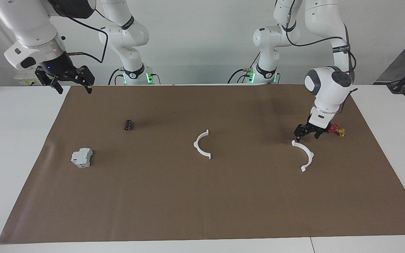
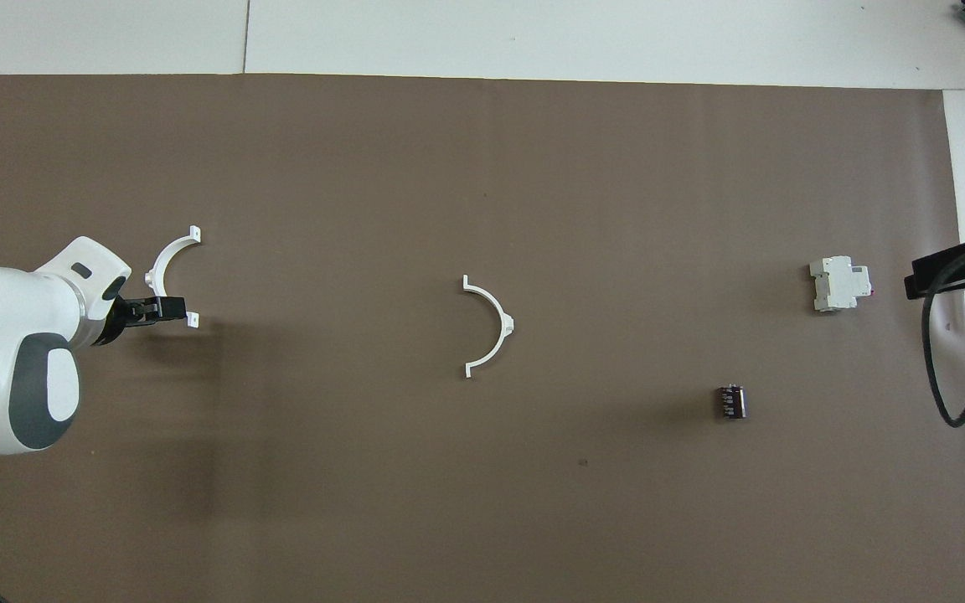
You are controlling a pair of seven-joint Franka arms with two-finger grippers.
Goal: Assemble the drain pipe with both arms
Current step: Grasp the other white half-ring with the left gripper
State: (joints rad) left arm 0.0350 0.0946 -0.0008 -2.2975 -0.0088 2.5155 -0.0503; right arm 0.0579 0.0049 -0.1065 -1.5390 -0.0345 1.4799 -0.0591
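- Black fingers of your left gripper point(image 1: 307, 134) are spread apart and hold nothing; it hangs low over the nearer end tab of the one white half-ring point(image 1: 303, 155) that lies toward the left arm's end of the table.
- Just beside that gripper, nearer to the robots than the half-ring, you have the small red-and-yellow valve point(image 1: 336, 130); judge the descent with care so a finger doesn't nudge it.
- Your other half-ring point(image 1: 201, 144) lies flat near the middle of the brown mat point(image 1: 202, 203), well apart from the first.
- Nothing is joined yet: both halves rest apart on the mat, neither is gripped, so picking up, bringing together and mating the tabs are all left to do.
- Your right gripper point(image 1: 71, 81) waits raised at the mat's corner at the right arm's end, fingers apart and empty.
- Under it, farther from the robots, sit a dark small cylinder point(image 1: 128, 124) and the grey-white box point(image 1: 81, 157), untouched.
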